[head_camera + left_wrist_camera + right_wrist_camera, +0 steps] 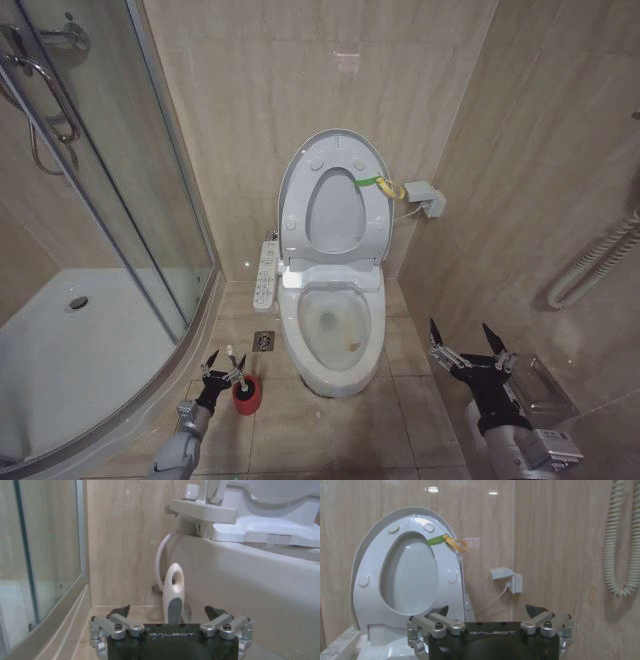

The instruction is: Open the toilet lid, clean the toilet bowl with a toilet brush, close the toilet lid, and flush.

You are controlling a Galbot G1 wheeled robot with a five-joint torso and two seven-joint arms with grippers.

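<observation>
The curved glass shower enclosure [110, 200] with its white shower tray [70, 350] takes up the robot's left side, beige stone-look wall tiles close in the corner, and matching tiles cover the floor [330, 430]. In the corner stands the toilet bowl [335, 345], a smooth white ceramic oval on a pedestal, open to view with some water and a brownish mark inside. Its toilet lid [300, 170] and the ring-shaped seat [337, 212] both lean upright against the back wall, and a yellow-green band [380, 185] is tied at the lid's right edge. A long white remote panel [266, 273] hangs along the bowl's left flank, a small grey wall box [425, 198] with a cable sits to the right, and a coiled white hose [595, 265] hangs on the right wall. The right end effector [470, 343] hangs low to the right of the bowl, well apart from it, its dark fingers spread wide with nothing between them. The left end effector [223, 368] sits low just beside the bowl's left side, fingers released and parted on either side of the toilet brush [239, 362], whose white loop-ended handle with a grey grip section stands upright between them. The brush rests in its small round red holder [246, 394] on the floor, near a square drain [264, 341].
</observation>
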